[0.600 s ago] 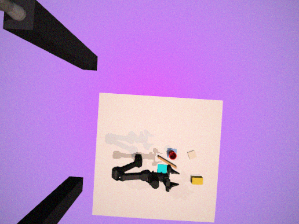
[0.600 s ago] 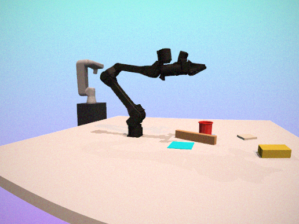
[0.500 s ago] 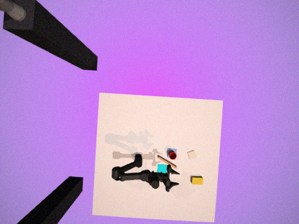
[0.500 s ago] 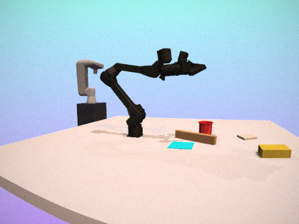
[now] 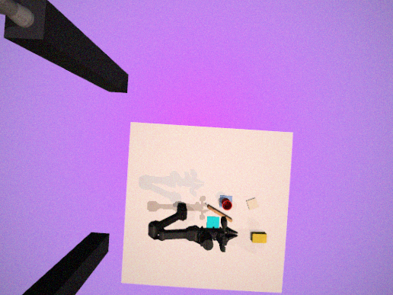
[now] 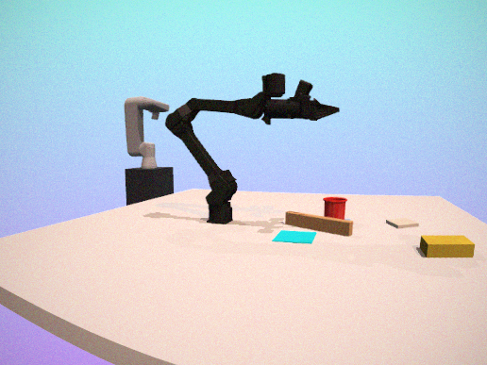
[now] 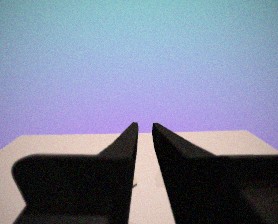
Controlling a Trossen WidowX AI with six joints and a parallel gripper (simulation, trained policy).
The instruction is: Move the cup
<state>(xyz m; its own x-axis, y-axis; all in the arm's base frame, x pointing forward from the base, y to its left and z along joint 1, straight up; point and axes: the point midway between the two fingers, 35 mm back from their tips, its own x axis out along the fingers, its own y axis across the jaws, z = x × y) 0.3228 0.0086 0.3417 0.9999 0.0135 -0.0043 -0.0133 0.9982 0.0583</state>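
Note:
The red cup (image 5: 227,204) (image 6: 334,208) stands upright on the blue pad (image 5: 225,197), behind the brown bar as seen in the exterior view. The marbles cannot be made out. The cyan pad (image 5: 212,221) (image 6: 294,237) lies on the other side of the bar with nothing on it; the arm partly overhangs it in the top view. My gripper (image 5: 236,233) (image 6: 338,109) (image 7: 144,127) is shut but for a narrow gap, with nothing between the fingers. It points level and forward, high above the table and away from the cup.
A brown bar (image 5: 219,213) (image 6: 318,223) lies between the two pads. A cream tile (image 5: 252,203) (image 6: 402,223) lies beyond the cup. A yellow block (image 5: 259,238) (image 6: 446,246) lies ahead of the arm. A grey arm (image 6: 134,127) stands on a dark pedestal (image 6: 149,185) in the background.

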